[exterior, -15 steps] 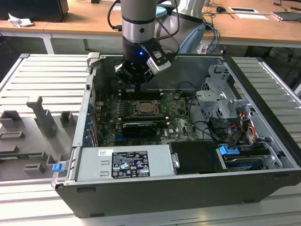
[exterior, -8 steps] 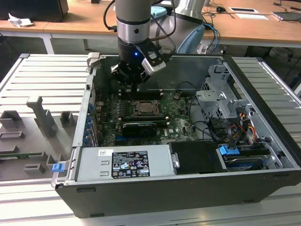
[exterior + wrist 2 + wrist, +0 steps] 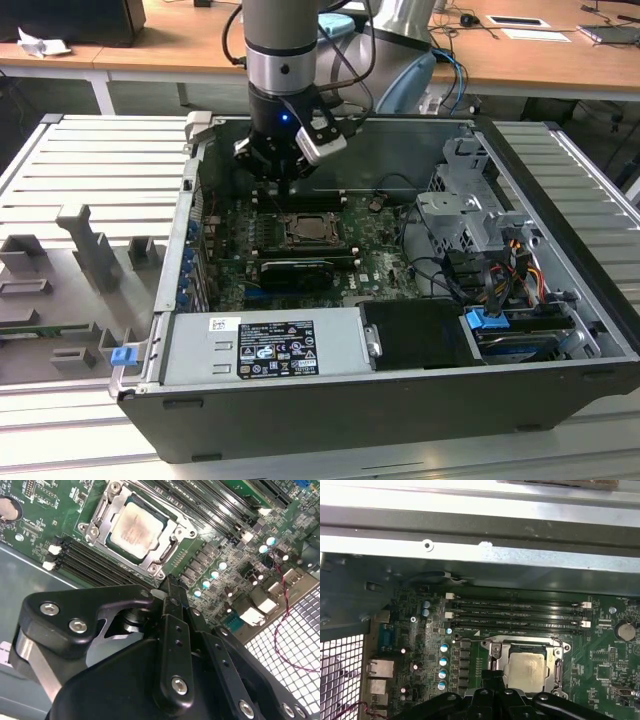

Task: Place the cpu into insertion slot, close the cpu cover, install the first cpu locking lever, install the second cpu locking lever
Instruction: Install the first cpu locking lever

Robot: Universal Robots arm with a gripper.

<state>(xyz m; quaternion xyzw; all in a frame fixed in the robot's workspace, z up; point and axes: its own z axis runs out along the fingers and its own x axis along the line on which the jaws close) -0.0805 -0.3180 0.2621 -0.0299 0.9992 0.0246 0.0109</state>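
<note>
Green motherboard [image 3: 47, 515]: memory slots [image 3: 100, 565] flank the cpu [image 3: 136, 527], pincer [image 3: 170, 587] near.

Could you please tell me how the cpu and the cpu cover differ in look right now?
The cpu is a solid pale beige square; the cpu cover is a shinier silvery frame with a cut-out middle. The cpu sits inside; the cpu cover rings it. Both are square, metal and lie flat.

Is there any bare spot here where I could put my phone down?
Yes: the ribbed table on the exterior view's right of the computer case. The board around the cpu, near the claw, is crowded.
</note>
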